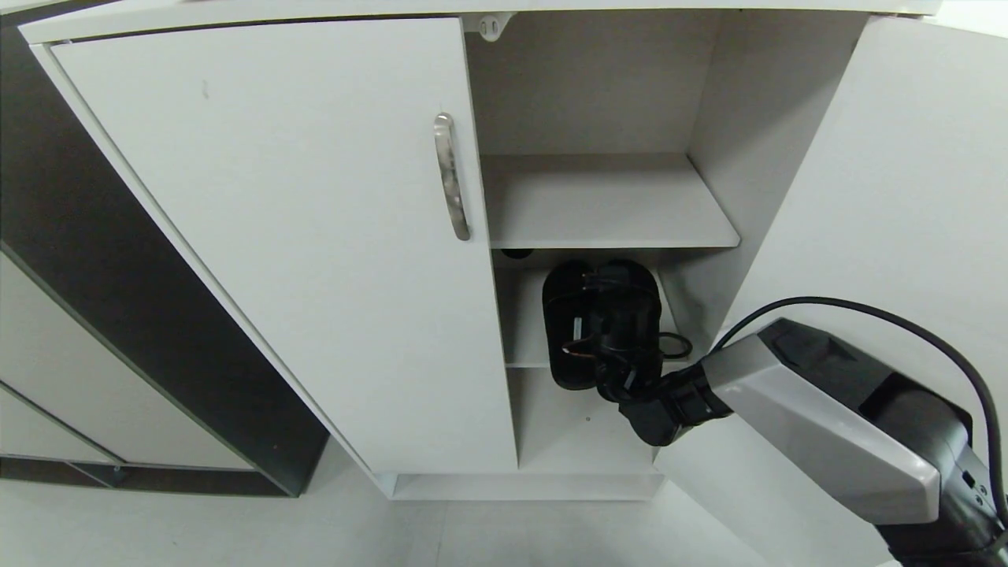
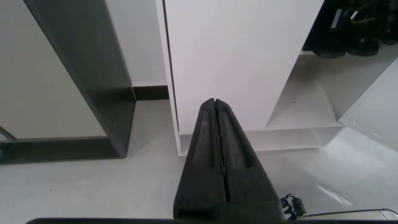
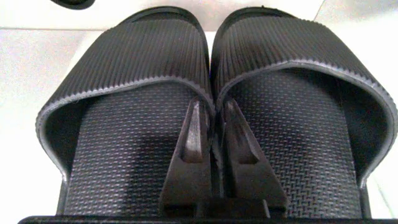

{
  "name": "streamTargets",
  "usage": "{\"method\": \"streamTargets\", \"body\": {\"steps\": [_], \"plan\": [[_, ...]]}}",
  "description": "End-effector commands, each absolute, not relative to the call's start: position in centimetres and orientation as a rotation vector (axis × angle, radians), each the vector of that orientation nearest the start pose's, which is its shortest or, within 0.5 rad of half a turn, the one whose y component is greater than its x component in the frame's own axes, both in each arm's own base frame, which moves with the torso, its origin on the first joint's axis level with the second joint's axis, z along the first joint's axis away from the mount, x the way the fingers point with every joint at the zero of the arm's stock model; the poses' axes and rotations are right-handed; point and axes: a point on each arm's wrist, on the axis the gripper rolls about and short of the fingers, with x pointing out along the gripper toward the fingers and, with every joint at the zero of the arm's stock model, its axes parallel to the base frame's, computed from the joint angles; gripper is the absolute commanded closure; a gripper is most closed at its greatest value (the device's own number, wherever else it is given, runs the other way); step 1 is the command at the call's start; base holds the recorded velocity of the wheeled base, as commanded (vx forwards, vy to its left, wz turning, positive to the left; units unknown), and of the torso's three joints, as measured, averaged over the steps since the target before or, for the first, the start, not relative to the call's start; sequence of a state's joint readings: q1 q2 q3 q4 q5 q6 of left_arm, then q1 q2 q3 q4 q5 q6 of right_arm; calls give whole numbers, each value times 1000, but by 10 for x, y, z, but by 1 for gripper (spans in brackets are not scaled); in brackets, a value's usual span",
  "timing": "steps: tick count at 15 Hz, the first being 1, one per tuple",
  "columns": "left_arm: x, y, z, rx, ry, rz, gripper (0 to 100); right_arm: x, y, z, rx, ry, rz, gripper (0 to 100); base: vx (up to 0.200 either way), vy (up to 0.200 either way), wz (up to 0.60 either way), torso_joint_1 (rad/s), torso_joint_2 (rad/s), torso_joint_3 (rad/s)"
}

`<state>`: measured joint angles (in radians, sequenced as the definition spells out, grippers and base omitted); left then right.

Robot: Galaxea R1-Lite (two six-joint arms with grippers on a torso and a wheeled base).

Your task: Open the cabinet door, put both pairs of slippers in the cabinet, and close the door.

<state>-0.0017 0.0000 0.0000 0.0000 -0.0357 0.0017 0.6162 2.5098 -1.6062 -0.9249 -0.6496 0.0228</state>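
- Black, ribbed rubber: the pair of slippers (image 1: 602, 323) is seen just right of the head frame's centre, sitting side by side on the cabinet's middle shelf (image 1: 520, 331), heels poking a bit over its front edge.
- The right tool (image 3: 213, 109) is clenched on the slippers, with the two inner strap edges pinched together between its fingers.
- The left tool (image 2: 214, 106) is pressed shut on nothing and is held low in front of the closed left door (image 1: 276, 236), over the floor (image 2: 93, 186).
- Step in hand, as judged: setting this pair down. It'd be best if the pair were pushed a touch deeper before being let go, so the heels aren't left hanging where the door swings.
- The soles look like they're resting flat already, so a gentle opening and a straight pull-back should be enough. Snagging a strap on the way out is the thing to be watched.
- Edges: the upper shelf (image 1: 598, 205) sits close above the straps, so not much headroom is left for lifting.
- The open door (image 1: 906, 197) fills the right of the frame, right beside the arm, and could get knocked.
- Open room is found in the bottom compartment (image 1: 559, 425) and on the upper shelf.
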Motion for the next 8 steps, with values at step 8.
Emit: {"method": "streamTargets", "body": {"steps": [8], "plan": [[-23, -1, 76, 2, 2, -37, 100, 430, 286, 89, 79, 21, -36, 100, 0, 0, 0, 0, 0, 0]]}}
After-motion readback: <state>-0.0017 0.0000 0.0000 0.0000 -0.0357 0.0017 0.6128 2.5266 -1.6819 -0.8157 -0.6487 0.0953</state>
